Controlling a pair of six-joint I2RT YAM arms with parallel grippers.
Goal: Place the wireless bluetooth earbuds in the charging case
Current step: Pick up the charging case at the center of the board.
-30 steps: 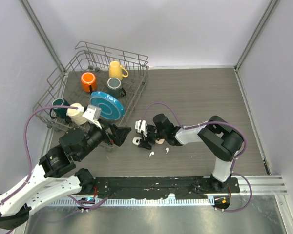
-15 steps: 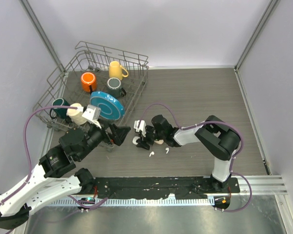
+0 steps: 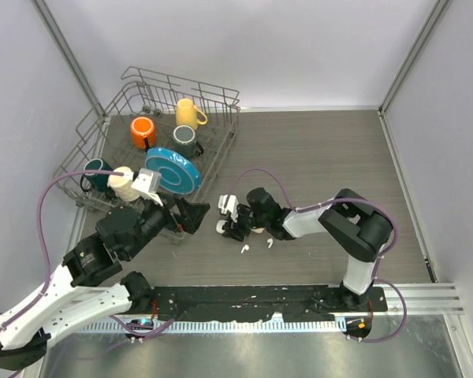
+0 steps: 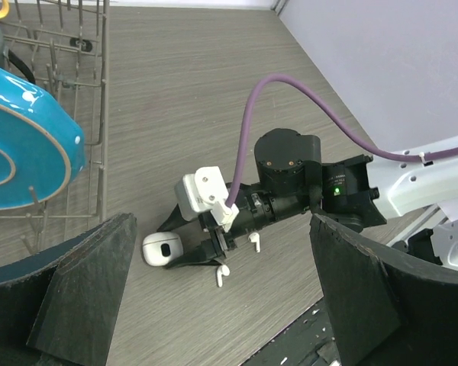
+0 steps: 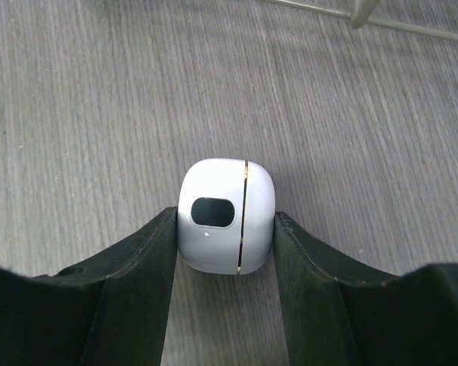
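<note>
- Two white earbuds loose on the tabletop (image 3: 323, 157), neither one in the case: first earbud (image 3: 243, 248) just on the near side of the right hand, second earbud (image 3: 270, 243) a little further right by that arm's wrist, the pair apart from each other.
- Charging case (image 5: 227, 215) white and rounded, lid shut along a thin gold seam, dark oval window turned toward the wrist camera; resting on the tabletop, near the first earbud but not touching it.
- Right hand (image 5: 226, 219) low over the tabletop, clamped on the charging case, one black finger pressed against each side.
- Left hand (image 3: 194, 215) above the tabletop just left of the case, fingers spread wide apart, gripping nothing.
- Behind the left hand, a wire dish rack (image 3: 181, 82) with a blue plate (image 3: 173, 169) on edge, plus a yellow mug (image 3: 189, 113), an orange mug (image 3: 143, 130) and a dark grey mug (image 3: 185, 140).
</note>
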